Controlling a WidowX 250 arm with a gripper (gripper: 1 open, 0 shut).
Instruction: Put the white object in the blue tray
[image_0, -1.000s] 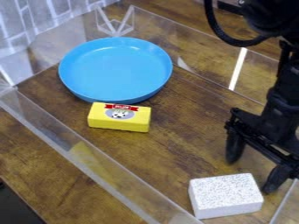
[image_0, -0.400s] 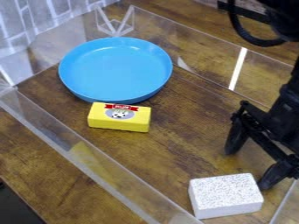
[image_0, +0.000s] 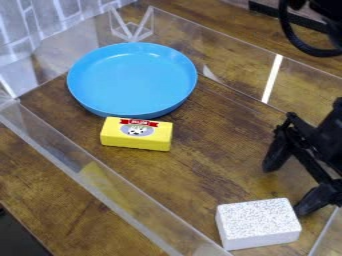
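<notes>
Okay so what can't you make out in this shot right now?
- Undersides of the white block and yellow box: camera view, hidden by the things themselves.
- Most of the robot arm: camera view, cut off by the right edge.
- Small print on the yellow box's label: camera view, too small to read.

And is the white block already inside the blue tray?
No, the white block lies on the table, apart from the blue tray.

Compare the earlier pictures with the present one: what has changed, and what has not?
The black robot gripper has shifted slightly toward the right edge, jaws open, holding nothing. The speckled white block, round blue plastic tray and yellow labelled box stayed put.
</notes>
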